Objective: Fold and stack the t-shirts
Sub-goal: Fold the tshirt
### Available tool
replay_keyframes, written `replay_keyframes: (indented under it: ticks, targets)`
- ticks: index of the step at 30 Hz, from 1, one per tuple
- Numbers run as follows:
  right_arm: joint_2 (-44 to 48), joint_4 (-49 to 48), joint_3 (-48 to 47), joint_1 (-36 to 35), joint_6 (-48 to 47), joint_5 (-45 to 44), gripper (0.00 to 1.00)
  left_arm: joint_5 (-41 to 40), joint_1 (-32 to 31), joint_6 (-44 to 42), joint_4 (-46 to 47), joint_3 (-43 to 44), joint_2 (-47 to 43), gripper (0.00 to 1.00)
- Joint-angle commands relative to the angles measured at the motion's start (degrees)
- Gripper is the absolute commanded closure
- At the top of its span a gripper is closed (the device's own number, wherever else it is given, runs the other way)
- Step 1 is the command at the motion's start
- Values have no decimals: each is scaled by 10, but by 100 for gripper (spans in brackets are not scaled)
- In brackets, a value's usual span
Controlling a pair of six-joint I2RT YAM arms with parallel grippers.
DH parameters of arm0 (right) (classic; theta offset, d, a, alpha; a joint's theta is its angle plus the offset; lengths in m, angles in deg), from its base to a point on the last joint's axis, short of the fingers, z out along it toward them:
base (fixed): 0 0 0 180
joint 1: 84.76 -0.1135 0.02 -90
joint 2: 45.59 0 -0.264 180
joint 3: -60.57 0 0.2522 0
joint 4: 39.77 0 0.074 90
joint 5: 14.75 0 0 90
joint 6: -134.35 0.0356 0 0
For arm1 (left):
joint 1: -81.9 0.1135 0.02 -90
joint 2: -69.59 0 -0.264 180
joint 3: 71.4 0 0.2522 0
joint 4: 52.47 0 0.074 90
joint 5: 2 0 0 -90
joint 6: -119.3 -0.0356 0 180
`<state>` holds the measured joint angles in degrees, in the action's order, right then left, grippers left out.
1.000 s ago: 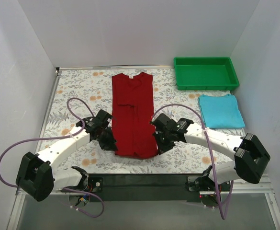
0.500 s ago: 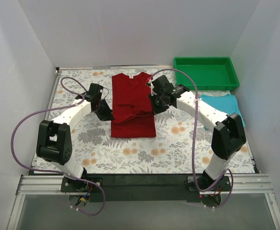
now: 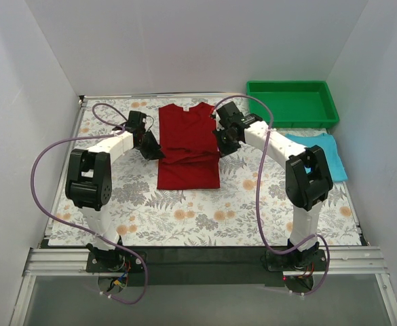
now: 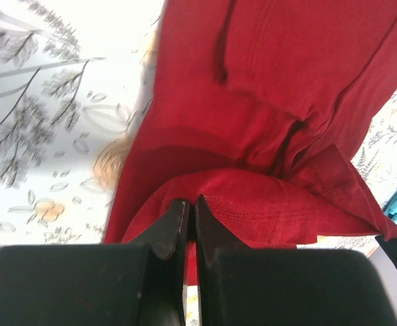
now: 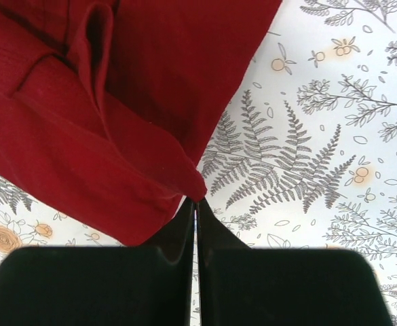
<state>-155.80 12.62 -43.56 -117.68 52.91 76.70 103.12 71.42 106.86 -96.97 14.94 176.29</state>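
Arms stretched forward, the left gripper (image 3: 151, 151) and right gripper (image 3: 223, 145) pinch the red shirt's (image 3: 188, 139) folded-over hem. Open tablecloth (image 3: 184, 217) flanks the shirt.

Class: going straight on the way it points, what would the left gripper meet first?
The left gripper would meet the dark red t-shirt: its jaws pinch a fold, and more red cloth probably lies directly beyond.

R jaws pinch red shirt (image 5: 76, 129) corner; floral cloth (image 5: 320, 136) beneath.
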Motion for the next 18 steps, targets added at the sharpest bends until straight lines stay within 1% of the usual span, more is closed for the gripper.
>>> replay_keyframes:
  ticks: [1, 9, 14, 18]
  targets:
    - [8, -18, -19, 7, -10, -7, 99, 13, 2, -17, 30, 29, -1, 100]
    - [-15, -36, -31, 19, -15, -5, 99, 4, 2, -9, 41, 34, 14, 100]
    - [-42, -38, -51, 20, -25, -8, 99, -16, 2, 2, 45, 18, 23, 100]
    - [-56, -42, -56, 20, -28, -12, 99, -35, 2, 12, 53, 3, 13, 100]
